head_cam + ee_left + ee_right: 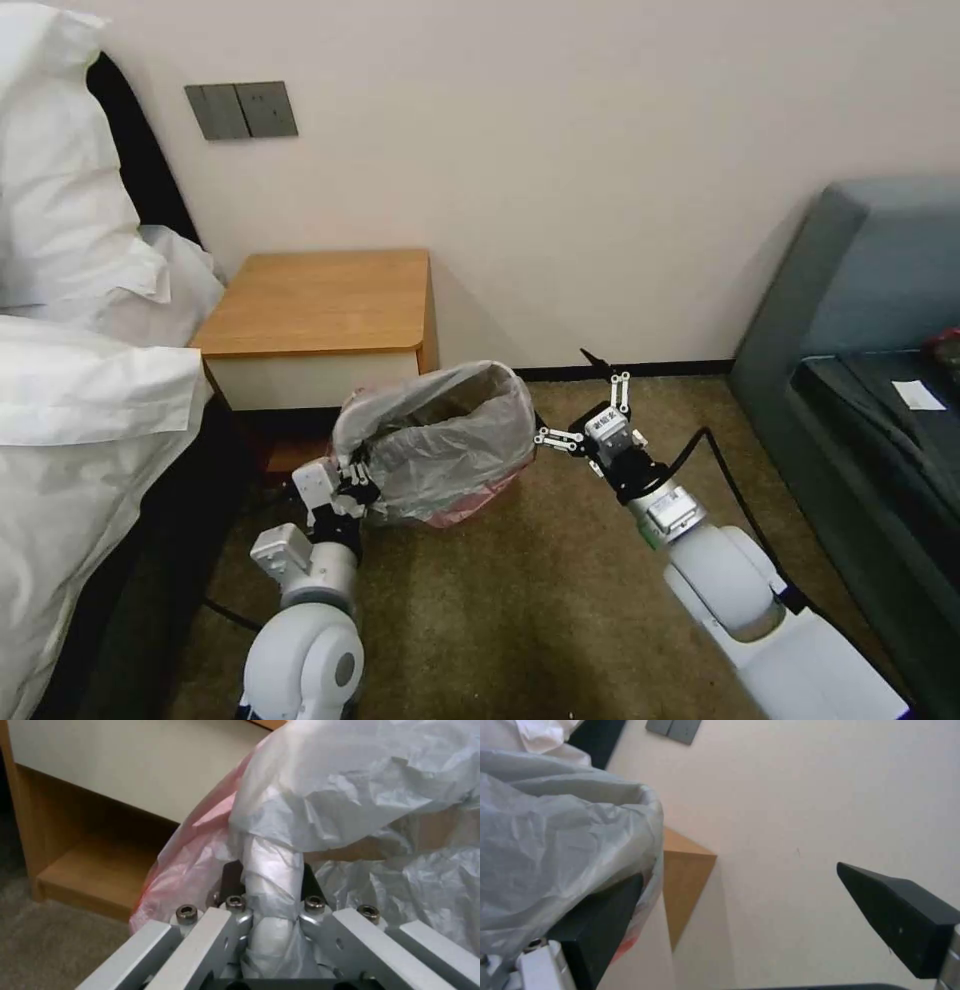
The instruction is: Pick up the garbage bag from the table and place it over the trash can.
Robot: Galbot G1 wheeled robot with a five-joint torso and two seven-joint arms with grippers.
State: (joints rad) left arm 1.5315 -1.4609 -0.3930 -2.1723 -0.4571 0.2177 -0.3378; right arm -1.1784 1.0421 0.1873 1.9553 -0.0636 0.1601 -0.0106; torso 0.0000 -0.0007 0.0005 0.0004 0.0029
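Observation:
The grey translucent garbage bag with a pinkish-red edge is spread open over the trash can, which stands on the carpet in front of the table and is covered by the plastic. My left gripper is at the bag's near left corner, shut on a plastic-wrapped edge. In the left wrist view that wrapped edge runs between the fingers. My right gripper is open beside the bag's right side. In the right wrist view one finger lies against the bag and the other is in free air.
A bed with white bedding fills the left side. A grey sofa stands at the right. The wall with a switch plate is behind. Open carpet lies between my arms. A black cable trails from the right arm.

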